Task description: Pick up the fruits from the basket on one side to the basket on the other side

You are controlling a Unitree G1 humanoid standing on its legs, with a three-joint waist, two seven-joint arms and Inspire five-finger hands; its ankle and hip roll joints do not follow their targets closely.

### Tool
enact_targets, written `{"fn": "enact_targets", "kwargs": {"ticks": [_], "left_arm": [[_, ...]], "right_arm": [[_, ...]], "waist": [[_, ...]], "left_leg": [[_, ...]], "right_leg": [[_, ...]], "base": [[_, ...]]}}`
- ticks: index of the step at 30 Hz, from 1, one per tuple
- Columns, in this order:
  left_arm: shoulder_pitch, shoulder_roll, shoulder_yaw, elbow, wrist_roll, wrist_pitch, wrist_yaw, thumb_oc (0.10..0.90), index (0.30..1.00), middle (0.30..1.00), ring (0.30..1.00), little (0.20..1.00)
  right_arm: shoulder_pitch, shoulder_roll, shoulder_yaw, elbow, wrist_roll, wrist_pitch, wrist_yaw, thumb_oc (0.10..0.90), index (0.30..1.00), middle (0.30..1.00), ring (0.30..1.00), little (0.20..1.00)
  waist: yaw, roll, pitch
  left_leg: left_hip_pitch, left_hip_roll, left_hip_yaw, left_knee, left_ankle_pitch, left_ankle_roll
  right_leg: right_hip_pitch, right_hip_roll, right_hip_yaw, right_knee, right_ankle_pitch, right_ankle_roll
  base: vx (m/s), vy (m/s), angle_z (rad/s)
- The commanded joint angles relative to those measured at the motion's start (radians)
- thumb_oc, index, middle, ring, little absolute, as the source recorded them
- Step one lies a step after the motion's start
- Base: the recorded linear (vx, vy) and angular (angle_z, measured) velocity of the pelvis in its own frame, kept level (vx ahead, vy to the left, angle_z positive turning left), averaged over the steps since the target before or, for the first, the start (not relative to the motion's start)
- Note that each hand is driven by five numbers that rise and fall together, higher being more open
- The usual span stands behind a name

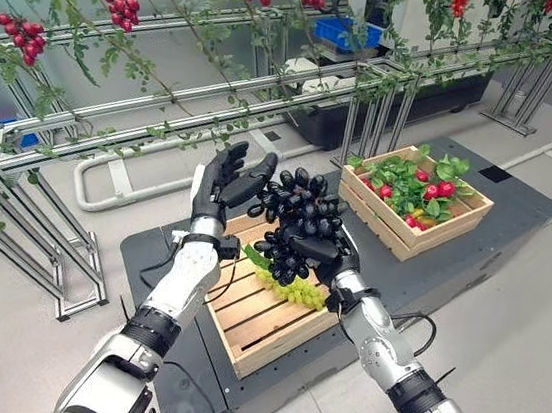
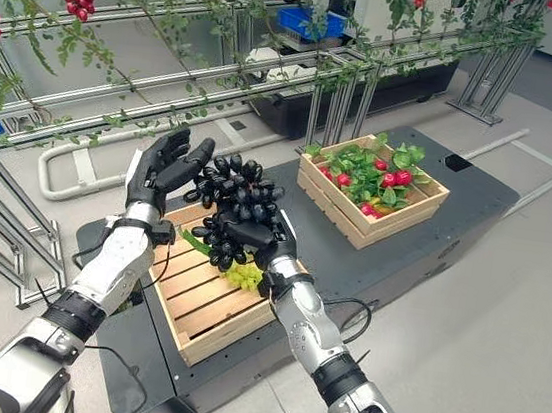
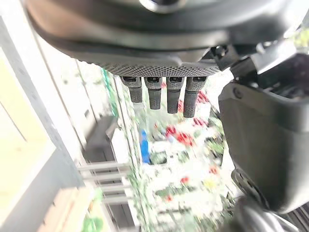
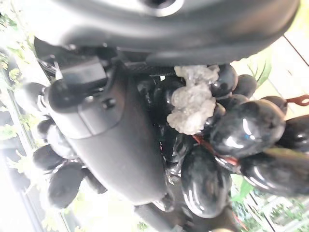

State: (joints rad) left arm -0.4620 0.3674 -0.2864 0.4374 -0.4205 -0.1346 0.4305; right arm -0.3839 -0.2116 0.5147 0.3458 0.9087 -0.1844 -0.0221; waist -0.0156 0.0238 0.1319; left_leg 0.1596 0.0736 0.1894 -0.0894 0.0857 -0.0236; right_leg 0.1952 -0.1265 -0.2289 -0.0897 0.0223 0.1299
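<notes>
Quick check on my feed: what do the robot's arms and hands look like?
Both arms are silver-grey metal shells with black bands at the joints and thin black cables near the wrists. The left hand and right hand are dark, almost black, with jointed fingers and smooth, bulky thumb housings.

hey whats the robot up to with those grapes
The robot's right hand is closed around a bunch of black grapes, held up above the near wooden crate. A bunch of green grapes lies in that crate. The left hand is open, raised beside the black bunch and holding nothing. The far wooden crate, further right on the dark platform, holds red fruit among green leaves.
</notes>
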Motion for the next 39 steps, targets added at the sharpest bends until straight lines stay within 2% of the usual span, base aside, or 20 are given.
{"fn": "enact_targets", "kwargs": {"ticks": [1,9,13,14,16,18,20,22,23,25,26,28,29,31,32,33,34,35,36,39], "left_arm": [[-0.100,0.020,0.053,0.120,0.103,-0.071,0.096,0.800,0.900,0.900,0.900,0.900],[0.028,0.015,0.125,0.197,0.135,-0.108,0.144,0.800,0.900,0.900,0.900,0.900],[0.074,0.011,0.117,0.224,0.112,-0.139,0.059,0.800,0.900,0.900,0.900,0.900],[0.101,0.005,0.112,0.224,0.090,-0.162,-0.013,0.800,0.900,0.900,0.900,0.900],[0.131,-0.001,0.111,0.217,0.072,-0.181,-0.069,0.800,0.900,0.900,0.900,0.900],[0.220,-0.023,0.112,0.181,0.061,-0.214,-0.146,0.800,0.900,0.900,0.900,0.900],[0.267,-0.040,0.120,0.158,0.041,-0.213,-0.187,0.800,0.900,0.900,0.900,0.900],[0.311,-0.063,0.130,0.149,-0.042,-0.201,-0.260,0.800,0.900,0.900,0.900,0.900],[0.313,-0.065,0.130,0.151,-0.047,-0.201,-0.262,0.800,0.900,0.900,0.900,0.900],[0.338,-0.099,0.133,0.173,-0.147,-0.161,-0.310,0.800,0.900,0.900,0.900,0.900],[0.343,-0.122,0.130,0.202,-0.172,-0.149,-0.297,0.800,0.900,0.900,0.900,0.900],[0.345,-0.130,0.128,0.223,-0.182,-0.140,-0.279,0.800,0.900,0.900,0.900,0.900],[0.349,-0.149,0.131,0.257,-0.206,-0.159,-0.266,0.800,0.900,0.900,0.900,0.900],[0.360,-0.160,0.140,0.271,-0.226,-0.179,-0.270,0.800,0.900,0.900,0.900,0.900],[0.388,-0.188,0.159,0.274,-0.228,-0.213,-0.269,0.800,0.900,0.900,0.900,0.900],[0.409,-0.198,0.168,0.267,-0.226,-0.239,-0.278,0.800,0.900,0.900,0.900,0.900],[0.412,-0.200,0.169,0.266,-0.224,-0.243,-0.282,0.800,0.900,0.900,0.900,0.900],[0.437,-0.202,0.169,0.239,-0.221,-0.274,-0.278,0.800,0.900,0.900,0.900,0.900],[0.444,-0.183,0.165,0.214,-0.204,-0.275,-0.295,0.800,0.900,0.900,0.900,0.900],[0.396,-0.149,0.137,0.227,-0.160,-0.270,-0.295,0.800,0.900,0.900,0.900,0.900]], "right_arm": [[-0.066,0.063,-0.116,-0.104,-0.040,-0.186,0.003,0.400,0.300,0.300,0.300,0.300],[0.057,0.002,-0.172,-0.131,-0.074,-0.200,0.002,0.400,0.300,0.300,0.300,0.300],[0.109,-0.027,-0.203,-0.136,-0.099,-0.196,0.022,0.400,0.300,0.300,0.300,0.300],[0.145,-0.046,-0.221,-0.135,-0.133,-0.189,0.033,0.400,0.300,0.300,0.300,0.300],[0.178,-0.065,-0.239,-0.139,-0.156,-0.179,0.037,0.400,0.300,0.300,0.300,0.300],[0.281,-0.095,-0.291,-0.146,-0.193,-0.185,0.068,0.400,0.300,0.300,0.300,0.300],[0.331,-0.095,-0.330,-0.148,-0.192,-0.175,0.083,0.400,0.300,0.300,0.300,0.300],[0.373,-0.080,-0.374,-0.128,-0.180,-0.177,0.093,0.400,0.300,0.300,0.300,0.300],[0.375,-0.078,-0.376,-0.126,-0.180,-0.178,0.094,0.400,0.300,0.300,0.300,0.300],[0.388,-0.061,-0.393,-0.105,-0.170,-0.189,0.094,0.400,0.300,0.300,0.300,0.300],[0.387,-0.053,-0.395,-0.094,-0.156,-0.200,0.088,0.400,0.300,0.300,0.300,0.300],[0.384,-0.048,-0.395,-0.085,-0.141,-0.204,0.082,0.400,0.300,0.300,0.300,0.300],[0.379,-0.043,-0.399,-0.069,-0.124,-0.205,0.069,0.400,0.300,0.300,0.300,0.300],[0.375,-0.043,-0.410,-0.055,-0.118,-0.197,0.071,0.400,0.300,0.300,0.300,0.300],[0.362,-0.052,-0.415,-0.041,-0.115,-0.171,0.078,0.400,0.300,0.300,0.300,0.300],[0.353,-0.062,-0.412,-0.047,-0.114,-0.150,0.084,0.400,0.300,0.300,0.300,0.300],[0.351,-0.064,-0.412,-0.049,-0.115,-0.149,0.083,0.400,0.300,0.300,0.300,0.300],[0.328,-0.085,-0.401,-0.040,-0.099,-0.137,0.113,0.400,0.300,0.300,0.300,0.300],[0.294,-0.097,-0.379,-0.018,-0.087,-0.157,0.099,0.400,0.300,0.300,0.300,0.300],[0.276,-0.087,-0.378,0.013,-0.032,-0.182,0.073,0.400,0.300,0.300,0.300,0.300]], "waist": [[-0.015,-0.002,-0.076],[-0.045,-0.006,-0.066],[-0.062,-0.009,-0.059],[-0.070,-0.011,-0.055],[-0.076,-0.012,-0.051],[-0.092,-0.016,-0.041],[-0.104,-0.021,-0.032],[-0.118,-0.029,-0.022],[-0.118,-0.030,-0.022],[-0.124,-0.036,-0.008],[-0.123,-0.041,0.003],[-0.124,-0.047,0.009],[-0.124,-0.059,0.012],[-0.120,-0.072,0.011],[-0.092,-0.090,0.021],[-0.067,-0.089,0.029],[-0.063,-0.088,0.029],[-0.034,-0.077,0.039],[-0.016,-0.062,0.048],[-0.024,-0.052,0.050]], "left_leg": [[0.056,0.033,0.024,0.002,-0.144,-0.019],[0.065,0.038,0.059,0.002,-0.149,-0.015],[0.067,0.040,0.075,0.002,-0.153,-0.013],[0.066,0.041,0.080,0.002,-0.154,-0.012],[0.066,0.041,0.082,0.002,-0.156,-0.011],[0.068,0.044,0.088,0.002,-0.160,-0.006],[0.072,0.045,0.094,0.002,-0.163,-0.004],[0.076,0.045,0.103,0.002,-0.168,0.001],[0.075,0.045,0.104,0.002,-0.168,0.001],[0.083,0.047,0.103,0.002,-0.168,0.007],[0.085,0.051,0.098,0.002,-0.167,0.011],[0.088,0.057,0.096,0.002,-0.166,0.010],[0.098,0.059,0.094,0.006,-0.167,0.009],[0.081,0.057,0.100,0.084,-0.199,0.006],[-0.003,0.008,-0.002,0.287,-0.279,0.017],[-0.057,-0.050,-0.105,0.351,-0.290,0.027],[-0.068,-0.061,-0.122,0.360,-0.291,0.029],[-0.091,-0.111,-0.230,0.310,-0.274,0.042],[-0.087,-0.149,-0.280,0.274,-0.288,0.068],[-0.092,-0.150,-0.249,0.246,-0.283,0.080]], "right_leg": [[-0.004,-0.025,-0.032,0.002,-0.043,-0.024],[-0.025,-0.015,0.006,0.002,-0.034,-0.020],[-0.036,-0.009,0.029,0.002,-0.029,-0.017],[-0.043,-0.007,0.040,0.002,-0.026,-0.016],[-0.047,-0.005,0.054,0.002,-0.024,-0.015],[-0.053,0.002,0.080,0.002,-0.020,-0.017],[-0.050,0.007,0.090,0.002,-0.020,-0.020],[-0.043,0.016,0.098,0.002,-0.022,-0.026],[-0.044,0.017,0.099,0.002,-0.021,-0.027],[-0.029,0.030,0.099,0.012,-0.028,-0.039],[-0.044,0.041,0.101,0.056,-0.057,-0.052],[-0.049,0.051,0.109,0.072,-0.072,-0.062],[-0.044,0.065,0.143,0.061,-0.074,-0.075],[-0.041,0.065,0.158,0.051,-0.068,-0.081],[-0.042,0.061,0.210,0.044,-0.057,-0.085],[-0.050,0.065,0.248,0.042,-0.042,-0.082],[-0.054,0.065,0.255,0.041,-0.039,-0.081],[-0.074,0.083,0.303,0.058,-0.031,-0.082],[-0.117,0.090,0.346,0.080,-0.019,-0.074],[-0.178,0.080,0.340,0.086,0.007,-0.051]], "base": [[-0.02,-0.016,-0.21],[-0.02,-0.018,-0.17],[-0.02,-0.012,-0.14],[-0.01,-0.014,-0.09],[0.00,-0.018,-0.13],[0.00,-0.034,-0.18],[-0.01,-0.058,-0.17],[-0.01,-0.082,-0.20],[0.01,-0.079,-0.11],[0.01,-0.134,-0.08],[-0.01,-0.159,-0.09],[0.01,-0.154,-0.08],[0.03,-0.137,-0.12],[0.02,-0.087,-0.30],[-0.03,-0.012,-0.63],[-0.05,0.020,-0.75],[-0.11,0.079,-1.10],[-0.21,0.184,-1.49],[-0.29,0.238,-2.00],[-0.22,0.177,-1.70]]}}
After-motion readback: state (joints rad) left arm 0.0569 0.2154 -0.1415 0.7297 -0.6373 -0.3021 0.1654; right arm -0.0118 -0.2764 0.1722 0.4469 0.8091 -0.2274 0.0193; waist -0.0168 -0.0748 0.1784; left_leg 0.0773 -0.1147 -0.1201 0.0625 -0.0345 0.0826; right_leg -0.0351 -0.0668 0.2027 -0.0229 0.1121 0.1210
